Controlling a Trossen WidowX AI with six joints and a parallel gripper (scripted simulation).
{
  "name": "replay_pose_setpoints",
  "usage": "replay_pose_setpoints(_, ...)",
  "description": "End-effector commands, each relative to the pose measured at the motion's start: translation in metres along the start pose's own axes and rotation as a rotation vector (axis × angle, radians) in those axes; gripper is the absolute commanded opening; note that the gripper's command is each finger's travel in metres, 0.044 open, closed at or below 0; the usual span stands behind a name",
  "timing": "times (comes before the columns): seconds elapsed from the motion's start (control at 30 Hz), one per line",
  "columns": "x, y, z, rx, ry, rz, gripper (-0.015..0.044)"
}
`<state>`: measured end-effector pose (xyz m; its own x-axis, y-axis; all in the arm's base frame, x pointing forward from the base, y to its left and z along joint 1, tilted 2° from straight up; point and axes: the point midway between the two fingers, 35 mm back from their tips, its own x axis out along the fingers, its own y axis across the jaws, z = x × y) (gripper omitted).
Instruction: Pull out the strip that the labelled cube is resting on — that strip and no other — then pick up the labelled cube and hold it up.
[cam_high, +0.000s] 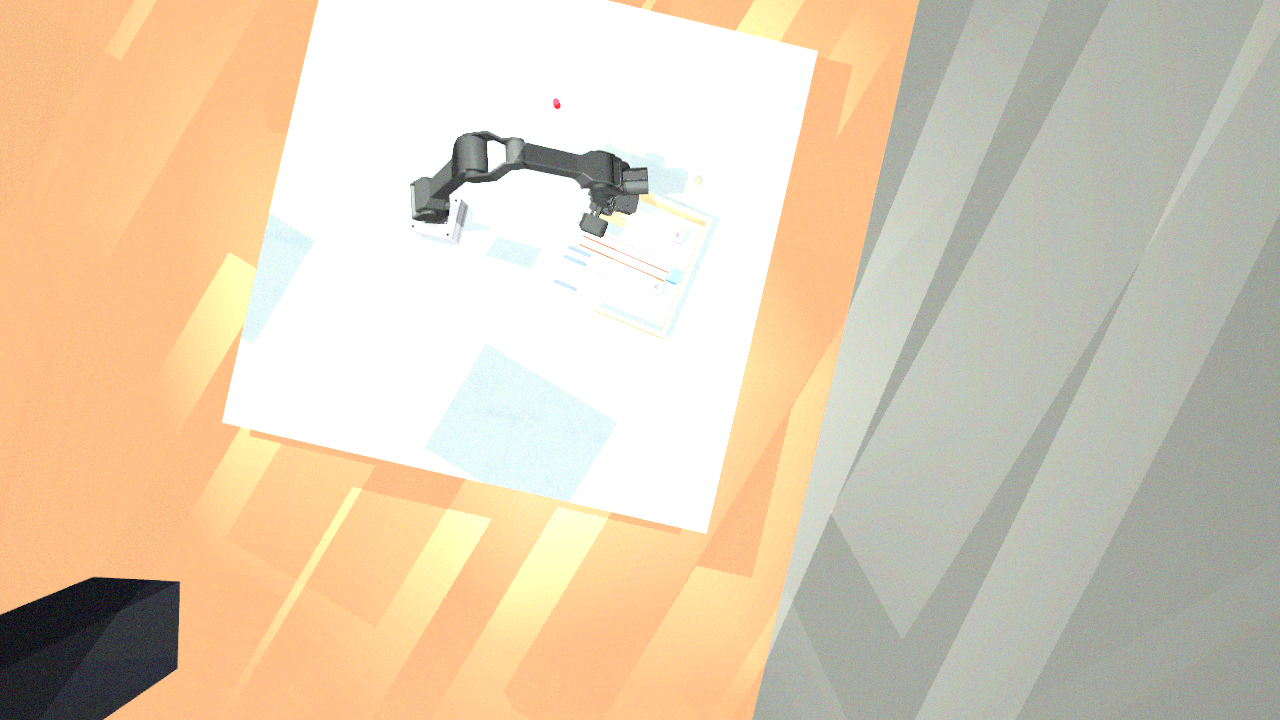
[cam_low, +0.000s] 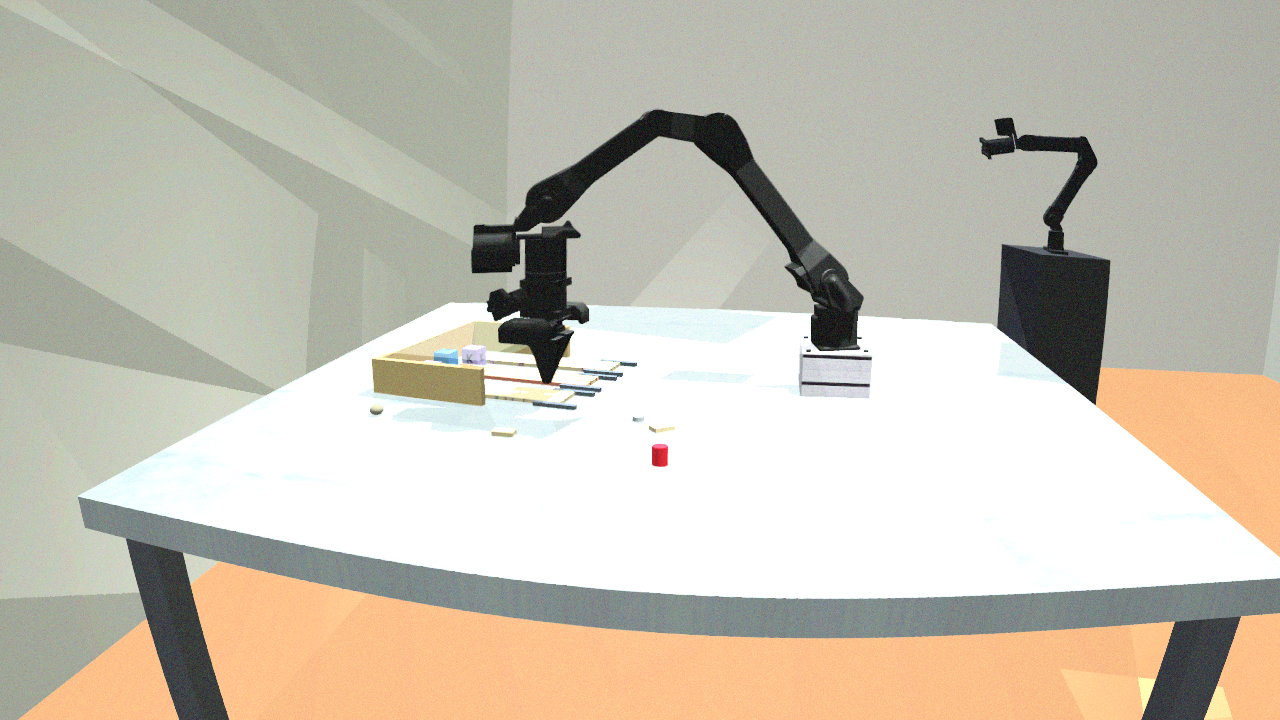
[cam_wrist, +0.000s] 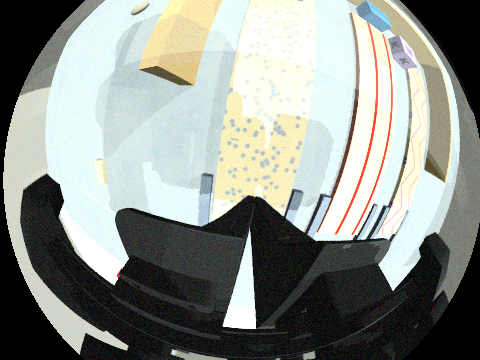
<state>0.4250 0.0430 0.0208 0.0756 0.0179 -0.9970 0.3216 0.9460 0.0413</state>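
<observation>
My gripper (cam_low: 548, 383) (cam_wrist: 252, 203) is shut and empty, pointing down low over the front part of the yellow dotted strip (cam_wrist: 260, 155); contact cannot be told. A lilac cube (cam_high: 680, 236) sits at that strip's far end, almost wholly out of the wrist view. A second lilac cube (cam_high: 658, 287) (cam_low: 474, 355) (cam_wrist: 403, 53), marked K, sits at the far end of the pink zigzag strip (cam_wrist: 419, 115). A blue cube (cam_high: 674, 276) (cam_low: 445, 356) (cam_wrist: 375, 16) sits at the far end of the red-lined strip (cam_wrist: 367, 100). The label on the first lilac cube is not readable now.
A wooden frame (cam_high: 675, 211) (cam_low: 429, 380) (cam_wrist: 180, 45) walls the strips. Grey-blue bars (cam_wrist: 206, 199) (cam_wrist: 295, 205) flank their front ends. A red cylinder (cam_high: 556, 103) (cam_low: 659, 455), a pebble (cam_high: 698, 180) (cam_low: 375, 409) (cam_wrist: 140, 8) and tan blocks (cam_low: 503, 432) (cam_low: 661, 428) lie outside the frame.
</observation>
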Motion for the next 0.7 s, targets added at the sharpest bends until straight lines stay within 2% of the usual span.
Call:
replay_pose_setpoints(0.0,0.007,-0.001,-0.001,0.004,0.000,-0.004,0.0000)
replay_pose_setpoints(0.67,0.018,0.000,-0.003,0.004,0.000,-0.004,0.0000)
